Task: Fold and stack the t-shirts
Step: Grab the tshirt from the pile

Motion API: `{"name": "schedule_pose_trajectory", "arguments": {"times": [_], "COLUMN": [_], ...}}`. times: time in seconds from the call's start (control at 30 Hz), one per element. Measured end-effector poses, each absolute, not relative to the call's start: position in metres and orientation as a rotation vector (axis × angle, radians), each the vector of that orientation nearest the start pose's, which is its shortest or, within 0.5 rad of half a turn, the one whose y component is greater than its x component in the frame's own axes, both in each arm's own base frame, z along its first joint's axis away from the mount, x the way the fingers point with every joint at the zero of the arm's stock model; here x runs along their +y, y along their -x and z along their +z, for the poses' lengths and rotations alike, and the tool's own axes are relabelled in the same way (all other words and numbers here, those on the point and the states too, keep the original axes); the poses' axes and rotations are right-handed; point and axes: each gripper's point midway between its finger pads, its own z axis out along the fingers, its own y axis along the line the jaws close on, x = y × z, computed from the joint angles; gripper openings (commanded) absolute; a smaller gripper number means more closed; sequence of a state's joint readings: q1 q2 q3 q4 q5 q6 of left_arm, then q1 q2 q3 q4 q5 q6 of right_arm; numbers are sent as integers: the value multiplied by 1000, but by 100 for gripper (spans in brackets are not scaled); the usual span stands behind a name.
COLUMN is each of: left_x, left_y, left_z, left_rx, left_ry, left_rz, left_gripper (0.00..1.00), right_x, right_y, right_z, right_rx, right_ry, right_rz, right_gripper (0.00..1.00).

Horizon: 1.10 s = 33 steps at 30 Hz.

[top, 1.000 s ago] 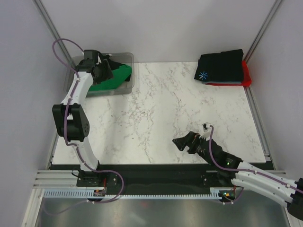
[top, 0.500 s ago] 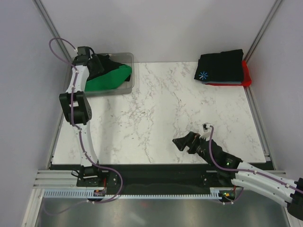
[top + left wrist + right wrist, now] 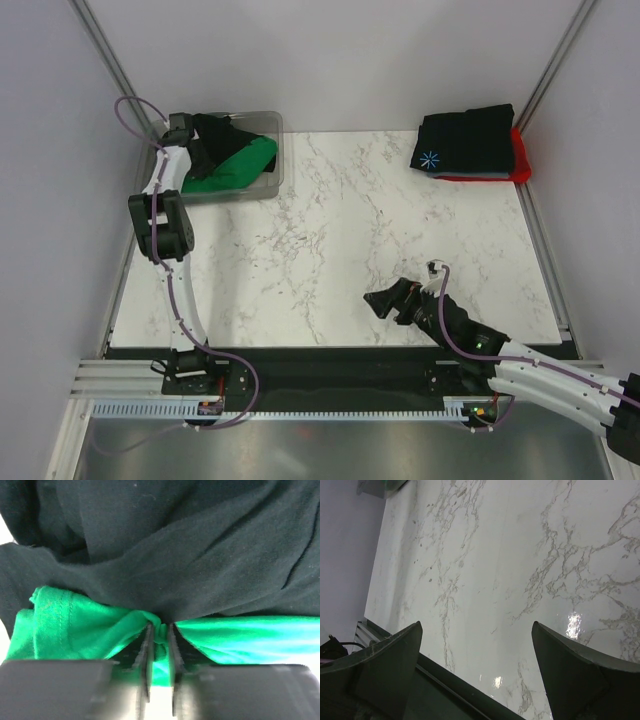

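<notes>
The left gripper [image 3: 159,632] has just narrowed from wide to a tight pinch on a fold of the bright green cloth t-shirt [image 3: 250,635] in the clear plastic bin [image 3: 274,165] (the next pick looks begun). The right gripper [image 3: 476,630] gapes wide, empty, over the white veined marble tabletop [image 3: 330,220]; plain pale walls [image 3: 350,60] stand around.
</notes>
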State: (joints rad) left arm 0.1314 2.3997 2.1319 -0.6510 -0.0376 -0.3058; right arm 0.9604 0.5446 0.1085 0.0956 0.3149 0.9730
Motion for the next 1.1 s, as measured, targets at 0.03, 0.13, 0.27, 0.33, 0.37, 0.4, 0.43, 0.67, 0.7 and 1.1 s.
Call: {"name": "schedule_pose_trajectory", "arguments": {"times": [0.03,0.13,0.27,0.33,0.37,0.4,0.43,0.67,0.7,1.1], "left_x": [70,70,70,69,69,68,66,27,18,-127], "left_y": [-582,-581,-575,-572,-572,-572,-573,-575,-571,-470], "left_z": [61,60,68,84,96,107,124,292,317,574], "left_rx": [2429,2431,2425,2403,2383,2361,2331,2008,1960,1436], "left_ry": [551,549,561,574,582,585,589,531,516,105], "left_rz": [-31,-33,-27,-29,-34,-44,-60,-245,-278,-720], "left_gripper": [4,2,2,2,2,2,2,2,2,2], "right_x": [209,209,209,209,209,209,209,209,209,207], "right_y": [-173,-174,-174,-174,-174,-174,-174,-174,-174,-175], "right_z": [95,96,96,95,95,95,95,95,95,105], "right_rx": [2011,2009,2009,2010,2011,2011,2011,2011,2010,1969], "right_ry": [-239,-241,-242,-243,-243,-243,-243,-243,-243,-254], "right_rz": [989,990,989,986,986,986,986,987,987,1018], "right_gripper": [98,98,98,98,98,98,98,98,98,98]}}
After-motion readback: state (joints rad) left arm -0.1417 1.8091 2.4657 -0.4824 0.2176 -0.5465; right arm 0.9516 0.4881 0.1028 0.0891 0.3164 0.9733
